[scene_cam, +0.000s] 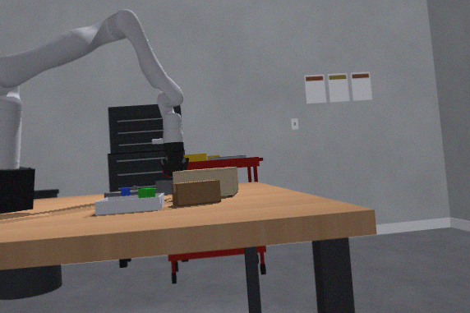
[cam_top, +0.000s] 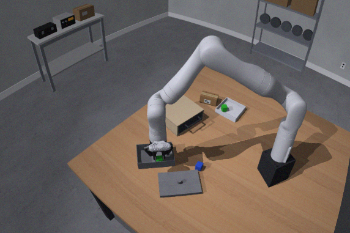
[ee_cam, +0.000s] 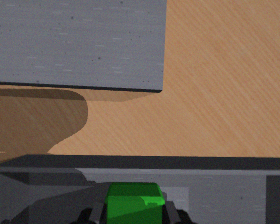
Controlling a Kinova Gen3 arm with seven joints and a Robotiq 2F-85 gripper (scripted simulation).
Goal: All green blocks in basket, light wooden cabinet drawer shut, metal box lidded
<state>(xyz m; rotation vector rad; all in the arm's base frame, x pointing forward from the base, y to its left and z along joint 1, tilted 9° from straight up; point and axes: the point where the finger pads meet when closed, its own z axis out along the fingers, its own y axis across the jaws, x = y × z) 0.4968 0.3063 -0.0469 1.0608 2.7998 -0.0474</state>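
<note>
Inside the open metal box [cam_top: 141,160], fingers clamp a green block [ee_cam: 135,201]; another sits in the basket [cam_top: 237,115].
</note>
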